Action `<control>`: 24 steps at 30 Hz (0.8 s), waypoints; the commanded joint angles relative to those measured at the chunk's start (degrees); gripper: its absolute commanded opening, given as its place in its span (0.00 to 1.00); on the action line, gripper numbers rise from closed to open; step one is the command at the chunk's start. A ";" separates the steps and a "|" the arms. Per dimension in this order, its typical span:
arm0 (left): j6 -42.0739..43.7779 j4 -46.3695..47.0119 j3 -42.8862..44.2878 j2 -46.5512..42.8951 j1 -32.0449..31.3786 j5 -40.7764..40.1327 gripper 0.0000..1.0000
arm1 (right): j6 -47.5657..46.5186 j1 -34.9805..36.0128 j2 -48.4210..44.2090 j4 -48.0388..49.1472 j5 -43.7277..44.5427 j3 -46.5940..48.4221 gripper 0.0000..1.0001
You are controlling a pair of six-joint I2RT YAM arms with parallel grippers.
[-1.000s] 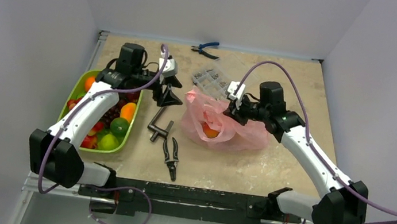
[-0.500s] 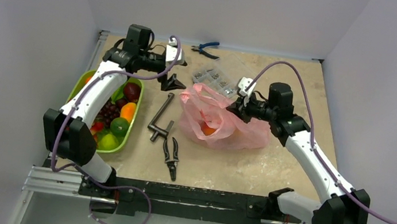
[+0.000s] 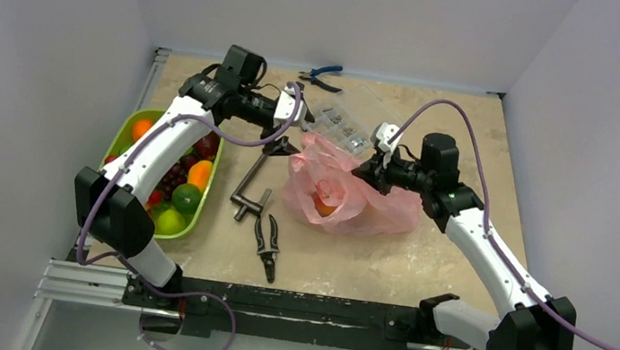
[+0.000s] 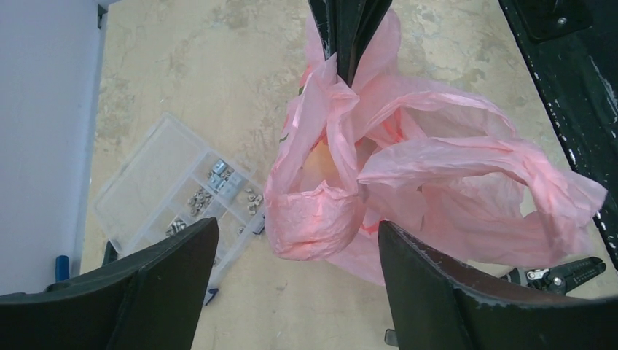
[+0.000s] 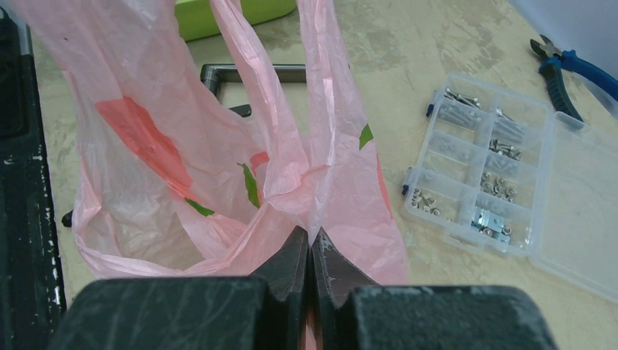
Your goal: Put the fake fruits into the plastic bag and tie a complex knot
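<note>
The pink plastic bag (image 3: 342,195) lies mid-table, its mouth pulled up, with an orange fruit (image 3: 325,204) showing through the film. My right gripper (image 5: 311,248) is shut on a bunched fold of the bag's rim, lifting it. My left gripper (image 3: 290,143) hangs open just left of the bag; in its wrist view the bag (image 4: 437,168) fills the space ahead of the wide-apart fingers (image 4: 146,292), untouched. The other fake fruits (image 3: 186,198) sit in a lime-green tray (image 3: 207,202) at the left. No knot shows in any view.
A black metal clamp handle (image 3: 251,184) and black pliers (image 3: 266,244) lie between tray and bag. A clear compartment box of small hardware (image 3: 336,124) and blue-handled pliers (image 3: 319,75) sit behind the bag.
My left arm has moved slightly right, closer to the bag's left side, its jaws opening wider. The right gripper has kept its hold on the bag and drawn the rim up slightly.
</note>
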 commanded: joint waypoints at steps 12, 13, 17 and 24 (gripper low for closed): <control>-4.90 5.38 1.96 1.59 -0.39 3.32 0.00 | -5.12 -0.54 1.94 0.16 -4.26 0.96 0.83; -5.29 5.81 1.91 1.53 -0.39 3.58 0.00 | -4.74 -0.54 2.47 1.37 -4.01 0.71 0.87; -8.17 7.90 1.87 1.35 -0.39 3.43 0.00 | -5.56 -0.54 4.89 3.38 -4.34 0.50 0.89; -14.61 12.95 2.29 2.19 -0.39 1.80 0.00 | -3.86 -0.22 5.74 3.01 -8.08 0.03 0.99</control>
